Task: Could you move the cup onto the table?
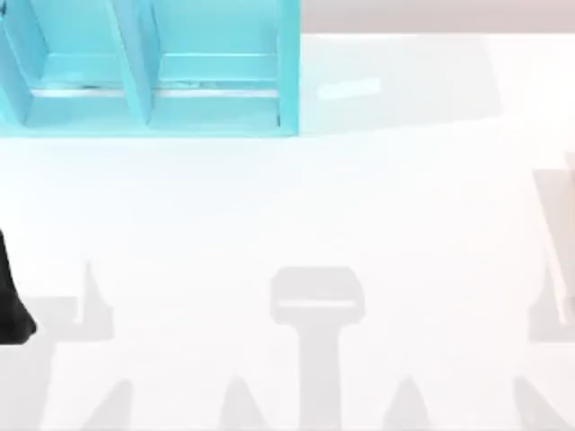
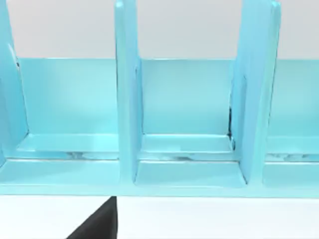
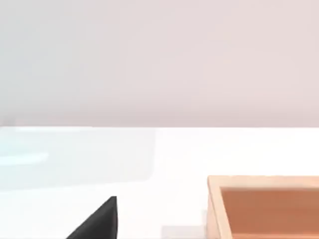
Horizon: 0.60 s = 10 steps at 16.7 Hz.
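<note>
White and glossy, the table (image 1: pixel 296 215) spreads across the top view, with a turquoise shelf unit (image 1: pixel 148 67) standing at its far left corner. That shelf is the landmark: its upright dividers split it into open compartments, and the ones facing the left wrist camera hold nothing I can make out. A faint bluish reflection lies on the table just right of the shelf. My left arm (image 1: pixel 11 296) shows as a dark shape at the table's left edge, nearer the camera than the shelf and well apart from it; in the left wrist view a black finger (image 2: pixel 99 221) pokes up in front of the shelf's front lip, and I cannot tell whether that gripper is open or closed. In the right wrist view another black finger (image 3: pixel 99 219) sits over bare table, with an orange-brown wooden box (image 3: pixel 264 206) beside it; its state I cannot tell either. As for the cup, I cannot tell where it sits.
</note>
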Each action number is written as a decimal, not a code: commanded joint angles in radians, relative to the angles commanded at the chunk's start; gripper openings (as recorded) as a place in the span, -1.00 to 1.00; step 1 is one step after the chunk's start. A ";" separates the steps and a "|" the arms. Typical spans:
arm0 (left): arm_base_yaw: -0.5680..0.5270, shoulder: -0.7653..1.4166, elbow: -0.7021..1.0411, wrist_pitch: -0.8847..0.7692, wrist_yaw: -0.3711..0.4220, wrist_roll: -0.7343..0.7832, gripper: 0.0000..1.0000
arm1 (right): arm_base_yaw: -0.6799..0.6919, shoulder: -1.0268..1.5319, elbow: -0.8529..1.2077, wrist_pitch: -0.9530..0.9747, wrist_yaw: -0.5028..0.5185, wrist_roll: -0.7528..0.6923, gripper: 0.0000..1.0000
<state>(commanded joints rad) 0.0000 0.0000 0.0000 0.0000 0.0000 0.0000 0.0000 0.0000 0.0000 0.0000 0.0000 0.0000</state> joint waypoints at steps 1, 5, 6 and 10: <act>0.000 0.000 0.000 0.000 0.000 0.000 1.00 | 0.000 0.000 0.000 0.000 0.000 0.000 1.00; 0.000 0.000 0.000 0.000 0.000 0.000 1.00 | -0.032 0.062 0.051 -0.053 0.001 -0.030 1.00; 0.000 0.000 0.000 0.000 0.000 0.000 1.00 | -0.052 0.103 0.086 -0.089 0.001 -0.050 1.00; 0.000 0.000 0.000 0.000 0.000 0.000 1.00 | -0.164 0.356 0.284 -0.299 0.000 -0.161 1.00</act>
<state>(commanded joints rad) 0.0000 0.0000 0.0000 0.0000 0.0000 0.0000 -0.1637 0.3562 0.2842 -0.2992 0.0000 -0.1605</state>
